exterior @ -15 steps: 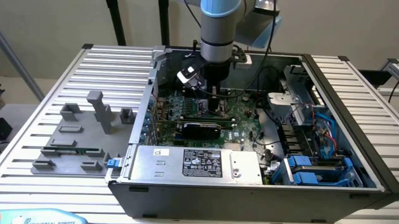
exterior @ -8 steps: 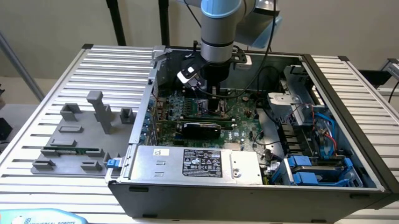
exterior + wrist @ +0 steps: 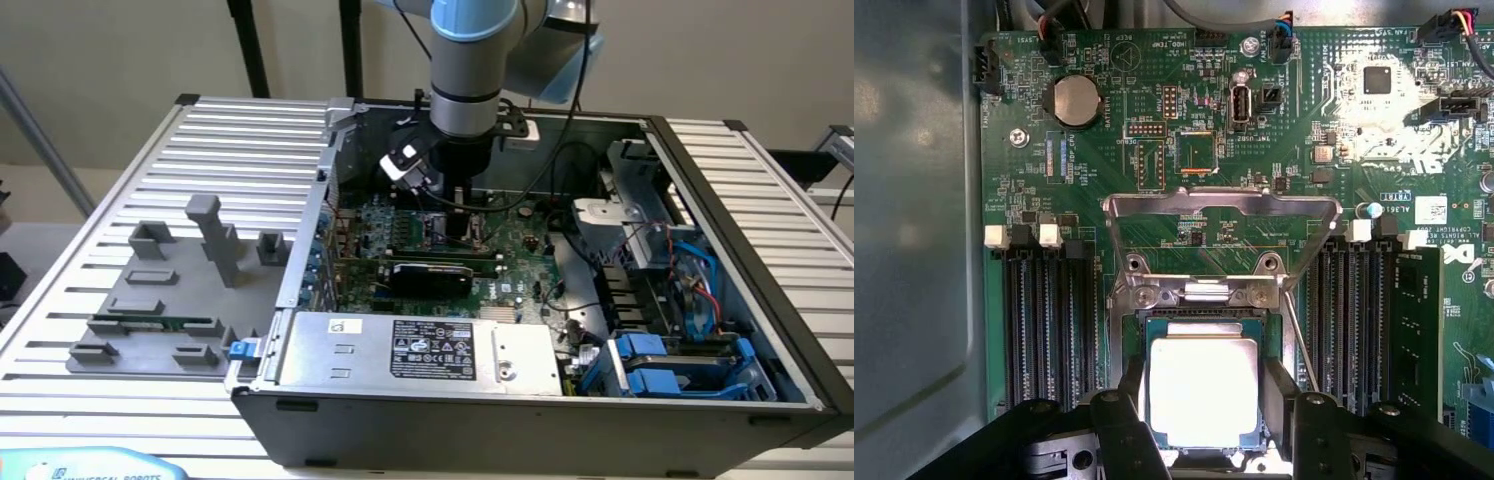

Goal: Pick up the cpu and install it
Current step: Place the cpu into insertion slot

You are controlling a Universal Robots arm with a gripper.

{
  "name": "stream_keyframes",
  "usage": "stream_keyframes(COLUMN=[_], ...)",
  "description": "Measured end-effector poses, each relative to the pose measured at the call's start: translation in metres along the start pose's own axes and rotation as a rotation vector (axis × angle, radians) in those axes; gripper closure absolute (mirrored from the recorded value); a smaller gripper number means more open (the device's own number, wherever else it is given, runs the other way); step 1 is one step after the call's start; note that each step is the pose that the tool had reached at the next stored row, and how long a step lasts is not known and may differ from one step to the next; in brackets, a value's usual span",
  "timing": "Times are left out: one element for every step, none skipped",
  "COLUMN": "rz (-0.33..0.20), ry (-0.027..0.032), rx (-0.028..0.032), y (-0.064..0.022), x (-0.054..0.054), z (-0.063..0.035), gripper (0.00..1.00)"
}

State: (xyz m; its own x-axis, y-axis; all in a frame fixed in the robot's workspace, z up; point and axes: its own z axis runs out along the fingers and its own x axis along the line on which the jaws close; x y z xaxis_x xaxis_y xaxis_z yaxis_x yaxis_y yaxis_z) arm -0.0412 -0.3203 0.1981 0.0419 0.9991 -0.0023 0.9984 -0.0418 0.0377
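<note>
**Ana:** Where was the small flat square cpu (image 3: 1202, 385) with the silvery-white metal top?

**Ben:** In the wrist view it sat between the two black fingers (image 3: 1119, 430) of the gripper (image 3: 1204, 400); the fingers were closed against its opposite edges, pinching it; the jaws stood wide because the chip is wide.

**Ana:** And what lay under it?

**Ben:** The square socket of the large green motherboard (image 3: 1154, 150); the cpu was lined up inside the socket's frame; whether it was fully seated or held just above, I could not tell; the bare metal load plate (image 3: 1219, 205) was swung open and stood tilted up just beyond the socket; rows of long black memory slots (image 3: 1049, 320) ran on both sides.

**Ana:** What did the exterior view give?

**Ben:** The grey and blue robot arm (image 3: 467, 60) reached straight down into the open grey metal computer case (image 3: 747, 250); the case stood on a slatted aluminium bench (image 3: 254, 130); toward the exterior view's left, well apart from the arm, were grey plastic fixture blocks (image 3: 200, 250); a long narrow green memory stick (image 3: 150, 324) lay in one of them.
</note>
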Motion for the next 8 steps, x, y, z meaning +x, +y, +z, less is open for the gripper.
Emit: stream_keyframes(rz=[0.0,-0.001,-0.002,-0.003,-0.004,-0.005,-0.006,-0.007], ry=[0.0,0.0001,0.0001,0.0002,0.0002,0.0003,0.0003,0.0004], rx=[0.0,0.0,0.0,-0.0001,-0.0001,-0.0002,-0.0003,-0.0005], y=[0.0,0.0,0.0,0.0,0.0,0.0,0.0,0.0], x=[0.0,0.0,0.0,0.0,0.0,0.0,0.0,0.0], z=[0.0001,0.0002,0.0002,0.0003,0.0003,0.0004,0.0004,0.0005], gripper=[0.45,0.45,0.45,0.45,0.45,0.45,0.45,0.45])
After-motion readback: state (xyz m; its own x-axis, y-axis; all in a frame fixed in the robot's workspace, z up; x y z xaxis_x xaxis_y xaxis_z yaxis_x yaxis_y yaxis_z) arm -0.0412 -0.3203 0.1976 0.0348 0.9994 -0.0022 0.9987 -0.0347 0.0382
